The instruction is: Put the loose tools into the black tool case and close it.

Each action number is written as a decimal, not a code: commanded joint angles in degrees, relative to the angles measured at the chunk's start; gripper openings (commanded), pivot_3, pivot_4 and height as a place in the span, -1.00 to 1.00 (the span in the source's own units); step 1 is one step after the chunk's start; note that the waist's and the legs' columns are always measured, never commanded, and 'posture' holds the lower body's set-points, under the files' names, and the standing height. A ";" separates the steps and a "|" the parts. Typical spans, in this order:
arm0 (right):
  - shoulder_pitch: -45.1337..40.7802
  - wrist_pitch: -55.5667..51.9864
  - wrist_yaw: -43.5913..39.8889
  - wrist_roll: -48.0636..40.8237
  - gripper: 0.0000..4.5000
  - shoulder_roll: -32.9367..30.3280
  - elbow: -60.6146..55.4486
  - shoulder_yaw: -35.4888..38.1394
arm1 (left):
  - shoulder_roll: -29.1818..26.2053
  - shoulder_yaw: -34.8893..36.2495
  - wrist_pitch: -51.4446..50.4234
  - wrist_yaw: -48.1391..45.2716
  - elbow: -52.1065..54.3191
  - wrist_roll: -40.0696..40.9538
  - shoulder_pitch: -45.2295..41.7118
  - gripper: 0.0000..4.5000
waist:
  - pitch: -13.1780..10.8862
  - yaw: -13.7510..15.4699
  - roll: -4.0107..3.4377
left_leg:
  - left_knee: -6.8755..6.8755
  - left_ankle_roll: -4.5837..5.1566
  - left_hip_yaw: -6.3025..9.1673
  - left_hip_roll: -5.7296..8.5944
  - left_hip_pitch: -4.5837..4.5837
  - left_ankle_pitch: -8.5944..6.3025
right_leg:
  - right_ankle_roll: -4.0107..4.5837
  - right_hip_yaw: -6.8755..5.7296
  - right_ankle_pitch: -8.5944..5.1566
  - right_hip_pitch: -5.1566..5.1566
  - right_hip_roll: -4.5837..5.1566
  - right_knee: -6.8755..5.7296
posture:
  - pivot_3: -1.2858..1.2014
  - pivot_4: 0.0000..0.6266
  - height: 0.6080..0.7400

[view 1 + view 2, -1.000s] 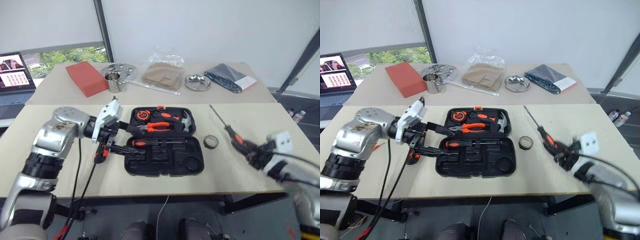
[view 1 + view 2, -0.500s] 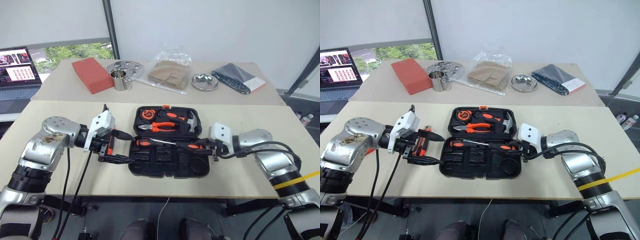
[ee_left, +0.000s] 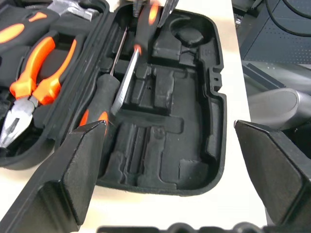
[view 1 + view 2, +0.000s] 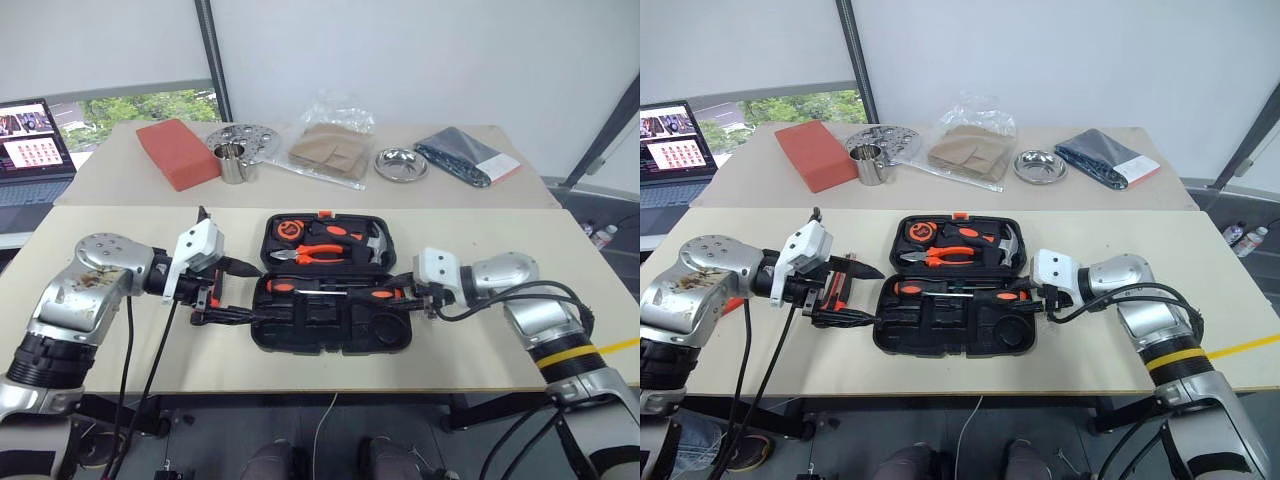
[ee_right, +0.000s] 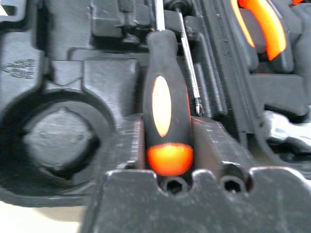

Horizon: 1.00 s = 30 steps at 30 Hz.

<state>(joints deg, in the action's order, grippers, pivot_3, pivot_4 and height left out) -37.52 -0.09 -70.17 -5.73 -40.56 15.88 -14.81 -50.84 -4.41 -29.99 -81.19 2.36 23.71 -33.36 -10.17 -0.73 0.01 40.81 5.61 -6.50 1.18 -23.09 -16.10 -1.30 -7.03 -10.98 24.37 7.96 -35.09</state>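
Nearest us, the open black plastic clamshell tool case (image 4: 958, 300) lies between our grippers. Our right gripper (image 4: 412, 293) sits at the case's right edge, fingers astride a black-and-orange-handled screwdriver (image 5: 165, 121) lying slantwise over the moulded recesses; we cannot tell whether they pinch or have let go. Just beyond that handle, a second screwdriver (image 3: 99, 97) rests seated. Our left gripper (image 4: 845, 292) hangs spread and empty off the case's left edge, likely waiting. Farther back, orange-handled pliers (image 4: 318, 254) share the lid with a tape measure and a hammer.
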 commanded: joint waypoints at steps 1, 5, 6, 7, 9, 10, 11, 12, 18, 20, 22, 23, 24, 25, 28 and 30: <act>-1.54 -3.64 0.55 -2.76 0.56 1.48 -2.62 2.87 | 0.35 0.20 1.14 -0.07 -0.13 0.08 -1.75 1.00 | 0.00 -0.05 0.00 | -0.01 0.01 0.00 0.00 0.00 0.00 | 0.01 0.00 0.00 0.00 0.00 0.00 | 0.03 -0.52 0.91; -2.50 -11.28 2.40 -5.72 0.97 4.10 -6.59 4.30 | 0.97 -0.35 1.56 -0.20 -1.23 -0.39 -2.64 1.00 | 0.00 -0.08 0.00 | -0.01 0.11 -0.01 -0.02 -0.01 0.06 | 0.02 0.00 0.00 0.01 -0.02 -0.01 | 0.03 -0.52 0.91; -2.56 -12.89 2.91 -6.03 0.90 4.99 -7.18 4.22 | 1.19 -0.51 1.64 -0.17 -1.36 -0.46 -2.77 1.00 | 0.00 -0.07 0.00 | 0.00 0.12 0.00 -0.01 -0.01 0.07 | 0.02 0.00 0.00 0.01 -0.02 -0.01 | 0.03 -0.52 0.91; -2.55 -13.97 3.23 -6.18 0.81 5.52 -7.64 4.13 | 1.33 -0.61 1.69 -0.16 -1.44 -0.50 -2.86 1.00 | 0.00 -0.08 0.00 | 0.00 0.10 0.00 -0.01 -0.01 0.06 | 0.03 0.00 0.00 0.01 -0.02 -0.01 | 0.03 -0.52 0.91; -2.24 -13.10 3.48 -4.53 0.54 6.03 -7.55 2.81 | 1.54 -0.74 1.81 -0.23 -1.59 -0.61 -2.99 1.00 | 0.00 -0.03 0.00 | 0.00 0.02 0.00 -0.02 -0.01 0.02 | 0.03 0.00 0.01 0.01 -0.02 -0.02 | 0.03 -0.52 0.91; -2.27 -12.66 4.12 -3.27 0.38 6.55 -7.02 1.95 | 1.60 -0.74 1.93 -0.30 -1.68 -0.70 -3.00 1.00 | 0.00 0.02 0.00 | 0.00 -0.01 0.00 0.00 -0.01 0.00 | 0.03 -0.01 0.01 0.01 -0.02 -0.02 | 0.03 -0.52 0.91; -2.31 -12.52 4.60 -2.32 0.23 7.03 -6.57 1.19 | 1.63 -0.74 2.05 -0.34 -1.76 -0.76 -3.00 1.00 | 0.00 0.03 0.00 | 0.00 -0.01 0.01 0.01 -0.01 0.00 | 0.03 -0.01 0.01 0.01 -0.02 -0.01 | 0.03 -0.52 0.91; -2.39 -12.40 4.88 -1.47 0.09 7.47 -6.26 0.37 | 1.63 -0.73 2.13 -0.37 -1.80 -0.79 -2.98 1.00 | 0.00 0.01 0.00 | -0.01 -0.01 0.01 0.03 -0.02 0.00 | 0.03 -0.01 0.00 0.01 -0.02 0.00 | 0.03 -0.52 0.91; -1.13 -10.77 3.98 4.58 -0.84 7.26 -5.81 -5.44 | 1.50 -0.51 2.16 -0.23 -1.70 -0.92 -2.67 1.00 | 0.00 -0.18 0.00 | -0.02 -0.01 -0.01 0.02 -0.02 0.00 | 0.04 0.00 -0.01 0.04 -0.09 -0.01 | 0.03 -0.52 0.91; -0.40 -11.72 5.26 7.62 -0.99 7.68 -4.98 -7.91 | 1.32 -0.22 2.08 0.07 -1.52 -0.94 -2.20 1.00 | 0.02 -0.30 0.00 | -0.02 -0.03 -0.01 0.01 0.07 -0.01 | 0.04 0.00 -0.02 -0.05 -0.11 -0.01 | 0.03 -0.52 0.91; 0.24 -9.31 5.69 9.95 -0.99 7.56 -4.48 -9.56 | 1.12 0.16 1.93 0.54 -1.18 -0.92 -1.59 1.00 | 0.06 -0.38 0.03 | -0.03 -0.09 -0.02 -0.02 0.23 -0.03 | 0.04 0.03 -0.04 -0.16 -0.12 -0.03 | 0.03 -0.52 0.91; 0.52 -8.61 5.70 10.17 -0.99 7.56 -4.57 -9.62 | 1.05 0.43 1.79 0.88 -0.93 -0.84 -1.25 1.00 | 0.08 -0.41 0.05 | -0.03 -0.16 -0.03 -0.02 0.27 -0.01 | 0.01 0.06 -0.06 -0.18 -0.11 -0.06 | 0.03 -0.52 0.91; 0.61 -8.72 5.66 9.16 -0.99 8.04 -5.18 -8.83 | 0.86 0.96 1.56 1.42 -0.58 -0.69 -0.68 1.00 | 0.11 -0.44 0.09 | -0.04 -0.20 -0.03 -0.03 0.34 0.00 | 0.01 0.08 -0.07 -0.20 -0.12 -0.08 | 0.03 -0.52 0.91; 0.56 -9.34 5.79 7.85 -0.99 8.60 -5.88 -7.74 | 0.64 1.53 1.32 2.04 -0.18 -0.53 0.01 1.00 | 0.12 -0.45 0.11 | -0.04 -0.26 -0.04 -0.05 0.35 0.01 | 0.00 0.10 -0.09 -0.20 -0.12 -0.11 | 0.03 -0.52 0.91; -0.79 -13.58 6.23 -0.08 -0.99 11.15 -9.66 -1.30 | -0.97 5.32 -0.31 4.97 1.78 0.24 4.24 1.00 | 0.12 -0.54 0.12 | -0.05 -0.40 -0.03 -0.14 0.36 0.07 | 0.03 0.13 -0.07 -0.15 -0.12 -0.17 | 0.03 -0.52 0.91; -1.60 -18.94 5.07 -5.91 -0.87 11.15 -13.33 2.92 | -2.30 9.94 -1.98 7.58 3.54 1.12 8.89 1.00 | 0.08 -0.87 0.10 | -0.06 -0.44 -0.02 -0.18 0.29 0.11 | 0.33 0.15 0.02 -0.01 -0.14 -0.25 | 0.03 -0.52 0.91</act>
<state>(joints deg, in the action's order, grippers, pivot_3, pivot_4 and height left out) -37.47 -14.46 -64.00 -5.31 -29.04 7.91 -17.20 -51.24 -0.14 -30.47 -76.12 3.06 22.98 -26.97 -10.09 -1.60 0.11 40.75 5.17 -6.51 0.96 -22.89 -15.98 -0.91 -6.86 -10.95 24.48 7.85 -35.42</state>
